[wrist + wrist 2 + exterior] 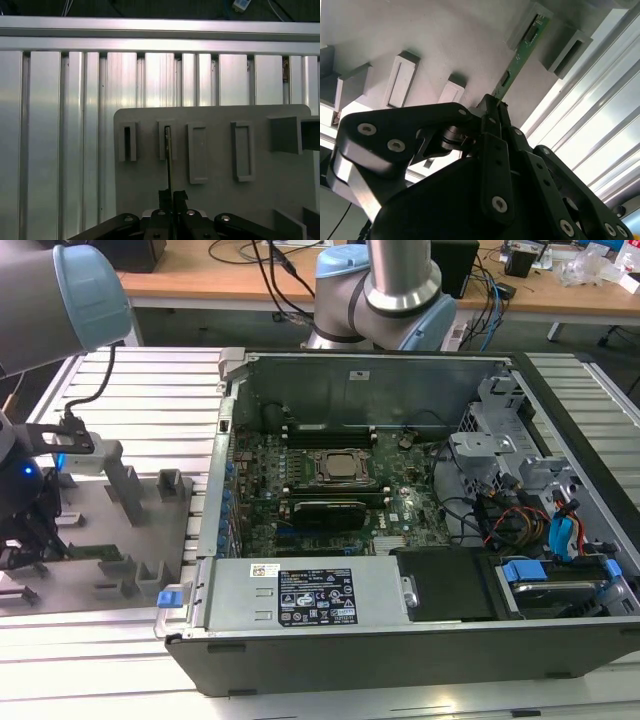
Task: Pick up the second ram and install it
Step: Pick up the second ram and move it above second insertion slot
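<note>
You are gripping the second ram (520,52) with the gripper (495,106), its fingers clamped on the stick's near end. The far end is sitting in a slotted block (516,37) on the grey fixture plate (215,200). You should be pulling straight along the slot and gripping squarely, so the thin board is neither bending nor binding.

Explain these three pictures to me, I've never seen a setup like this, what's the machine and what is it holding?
It is a robot arm working beside an open computer case on a slatted metal table. The exterior view comes from a camera off the arm; both wrist views come from cameras riding on the arm, looking past its gripper. A grey holder plate with slots lies on the table. The jaws are shut on the second ram, a thin green memory stick whose far end sits in one slot.
</note>
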Controlling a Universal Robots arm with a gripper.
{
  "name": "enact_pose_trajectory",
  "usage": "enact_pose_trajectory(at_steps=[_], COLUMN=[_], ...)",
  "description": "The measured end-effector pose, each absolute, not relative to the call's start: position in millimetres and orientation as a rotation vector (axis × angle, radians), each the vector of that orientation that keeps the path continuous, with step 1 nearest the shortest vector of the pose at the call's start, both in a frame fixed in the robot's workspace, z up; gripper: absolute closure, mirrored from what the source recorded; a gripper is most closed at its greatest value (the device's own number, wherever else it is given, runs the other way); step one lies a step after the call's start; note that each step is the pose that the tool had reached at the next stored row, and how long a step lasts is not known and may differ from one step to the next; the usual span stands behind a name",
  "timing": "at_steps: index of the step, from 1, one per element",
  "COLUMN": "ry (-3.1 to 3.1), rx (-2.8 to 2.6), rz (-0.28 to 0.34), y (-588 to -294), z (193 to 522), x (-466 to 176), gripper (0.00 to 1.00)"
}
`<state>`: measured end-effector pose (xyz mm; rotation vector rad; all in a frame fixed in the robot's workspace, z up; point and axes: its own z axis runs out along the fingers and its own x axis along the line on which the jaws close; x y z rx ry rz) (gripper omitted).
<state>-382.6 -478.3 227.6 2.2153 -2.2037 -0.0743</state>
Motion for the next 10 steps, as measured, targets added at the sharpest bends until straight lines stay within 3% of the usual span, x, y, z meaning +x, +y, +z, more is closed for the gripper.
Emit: enact_pose_trajectory(at_steps=[10], ry=[-2.204], rx=[2.215], rz=[-0.074], y=[-478], z=[242], x=[-383], gripper=[0.86])
